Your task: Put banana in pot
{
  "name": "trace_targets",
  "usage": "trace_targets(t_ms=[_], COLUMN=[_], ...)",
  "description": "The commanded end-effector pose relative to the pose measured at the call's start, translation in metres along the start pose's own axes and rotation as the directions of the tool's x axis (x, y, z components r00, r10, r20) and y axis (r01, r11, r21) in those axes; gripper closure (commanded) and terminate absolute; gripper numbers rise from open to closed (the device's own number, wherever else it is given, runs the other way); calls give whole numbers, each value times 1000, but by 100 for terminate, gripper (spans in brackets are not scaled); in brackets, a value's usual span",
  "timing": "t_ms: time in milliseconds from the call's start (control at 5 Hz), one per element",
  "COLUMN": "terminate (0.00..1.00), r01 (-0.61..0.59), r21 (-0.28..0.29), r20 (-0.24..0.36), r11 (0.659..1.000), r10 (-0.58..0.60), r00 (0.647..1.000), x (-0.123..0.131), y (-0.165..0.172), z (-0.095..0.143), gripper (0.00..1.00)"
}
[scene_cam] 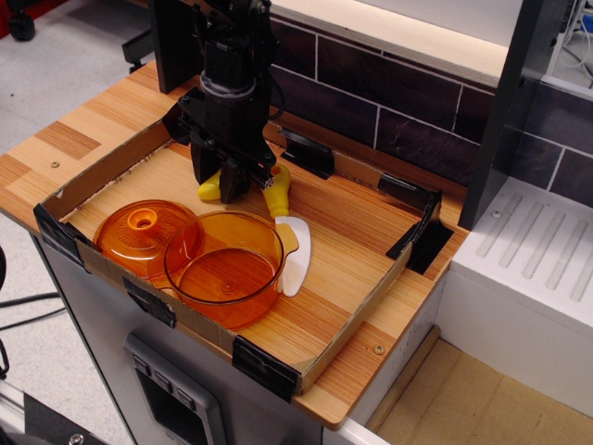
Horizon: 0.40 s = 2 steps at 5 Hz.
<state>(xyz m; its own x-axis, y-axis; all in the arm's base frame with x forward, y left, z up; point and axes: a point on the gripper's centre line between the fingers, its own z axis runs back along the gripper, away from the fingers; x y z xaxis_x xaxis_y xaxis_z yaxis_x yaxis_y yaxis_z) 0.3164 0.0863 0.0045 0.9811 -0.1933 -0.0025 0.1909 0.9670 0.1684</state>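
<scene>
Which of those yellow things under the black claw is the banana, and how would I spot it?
Find the shallow cardboard tray on the wooden counter, then the black gripper hanging over its far side. The banana is the small, curved, all-yellow piece poking out to the left from under the fingers. The knife beside it has a yellow handle but a white blade; the pot and lid are orange.

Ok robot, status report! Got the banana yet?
Tool down over banana, grip unclear. Banana on tray, not lifted. Pot empty, waiting. Knife lies beside the banana.
</scene>
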Motion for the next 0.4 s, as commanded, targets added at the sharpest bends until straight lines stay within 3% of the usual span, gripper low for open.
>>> trace_targets(t_ms=[0,200], terminate=[0,0], r01=[-13,6], r21=[28,6], r20=[112,209], r11=[1000,1000], r10=[10,-7], r00=[994,978], x=[10,5], y=[17,14], z=[51,88], gripper=[100,100])
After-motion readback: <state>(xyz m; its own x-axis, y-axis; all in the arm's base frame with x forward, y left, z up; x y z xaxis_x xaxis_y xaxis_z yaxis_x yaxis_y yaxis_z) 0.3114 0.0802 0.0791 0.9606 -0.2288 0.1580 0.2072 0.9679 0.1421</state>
